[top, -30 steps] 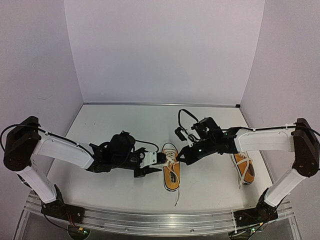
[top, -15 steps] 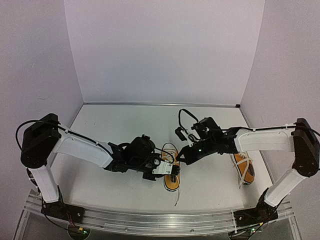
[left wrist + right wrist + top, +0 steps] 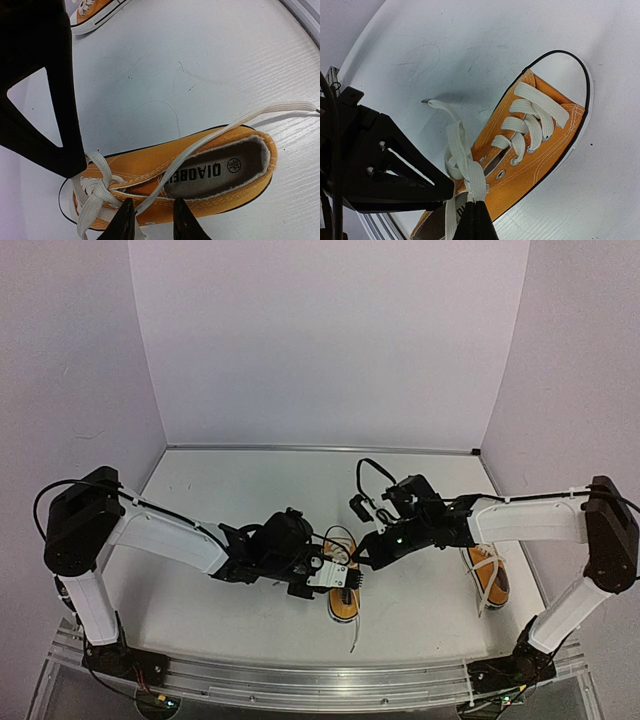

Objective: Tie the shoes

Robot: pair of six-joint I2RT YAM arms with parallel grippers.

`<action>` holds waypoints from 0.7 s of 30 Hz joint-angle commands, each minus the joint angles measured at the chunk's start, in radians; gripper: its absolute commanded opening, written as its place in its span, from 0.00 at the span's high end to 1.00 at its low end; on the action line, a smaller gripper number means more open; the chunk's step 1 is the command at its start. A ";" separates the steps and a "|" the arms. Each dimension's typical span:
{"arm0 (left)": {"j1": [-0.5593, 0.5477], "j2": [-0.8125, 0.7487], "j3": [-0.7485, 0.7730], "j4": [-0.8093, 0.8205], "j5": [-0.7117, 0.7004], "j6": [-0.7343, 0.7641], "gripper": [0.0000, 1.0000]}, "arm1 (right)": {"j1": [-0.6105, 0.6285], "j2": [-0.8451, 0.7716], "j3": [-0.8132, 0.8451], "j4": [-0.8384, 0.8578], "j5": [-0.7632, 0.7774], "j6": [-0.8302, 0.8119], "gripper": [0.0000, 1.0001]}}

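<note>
No bow yet: middle shoe (image 3: 343, 600) on the counter (image 3: 230, 495), its lace (image 3: 465, 165) only crossed near the top; right fingers (image 3: 477, 221) clenched on it, left fingers (image 3: 124, 223) part-spread, straddling the loose strand (image 3: 210, 137), not pinching. The second shoe (image 3: 487, 578), far right, looks untied. Most left.

centre shoe (image 3: 343, 604): orange, upright, toe far, laces loose | right shoe (image 3: 488, 580): orange, laces loose
</note>
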 commanded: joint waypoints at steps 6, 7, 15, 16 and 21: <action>-0.010 0.013 0.071 -0.064 -0.017 0.032 0.78 | -0.003 0.014 0.008 0.022 -0.009 0.001 1.00; -0.009 0.018 0.074 -0.065 -0.022 0.033 0.78 | -0.004 0.014 0.008 0.022 -0.010 0.001 1.00; -0.012 0.041 0.106 -0.091 -0.040 0.040 0.89 | -0.004 0.014 0.008 0.022 -0.010 0.002 1.00; -0.011 0.044 0.112 -0.102 -0.043 0.044 0.89 | -0.004 0.015 0.008 0.022 -0.011 0.003 1.00; -0.016 0.049 0.131 -0.140 -0.057 0.067 0.87 | -0.004 0.015 0.011 0.022 -0.013 0.001 1.00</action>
